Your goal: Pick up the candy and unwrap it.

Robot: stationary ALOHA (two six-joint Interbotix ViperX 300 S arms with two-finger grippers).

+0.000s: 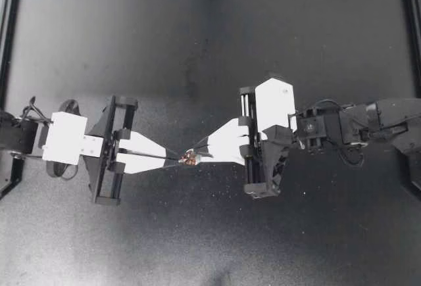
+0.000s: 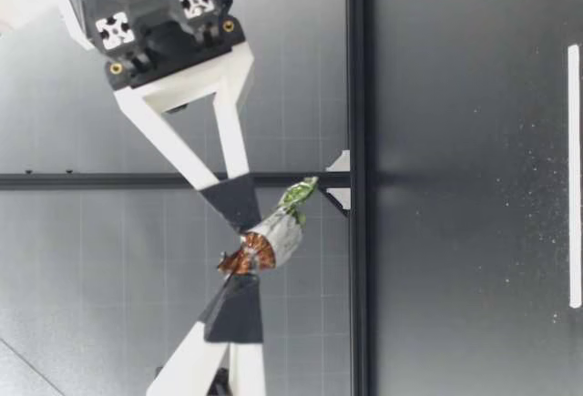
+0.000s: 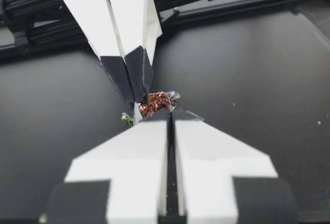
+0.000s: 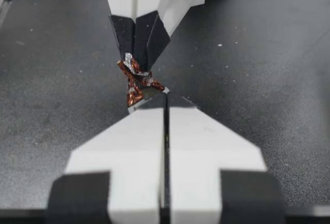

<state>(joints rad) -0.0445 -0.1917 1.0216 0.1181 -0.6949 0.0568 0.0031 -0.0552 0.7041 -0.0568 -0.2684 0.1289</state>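
My left pincer grips the candy from nine o'clock and my right pincer from three, both squeezed tight above the worktop. Opposed holds should let me tug it open.

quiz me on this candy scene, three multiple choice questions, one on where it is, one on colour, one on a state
1. Where is the candy?
A) lying apart from both grippers
B) in the air between the left gripper and the right gripper
C) in a bowl

2. What colour is its wrapper?
A) blue
B) copper-brown and silver
C) yellow

3. How is the right gripper?
A) wide open
B) shut on the candy
C) shut on nothing

Answers:
1 B, the low view shows it above the table, between both tips.
2 B, both wrist views show copper and silver foil.
3 B, its fingers pinch one end of the wrapper.
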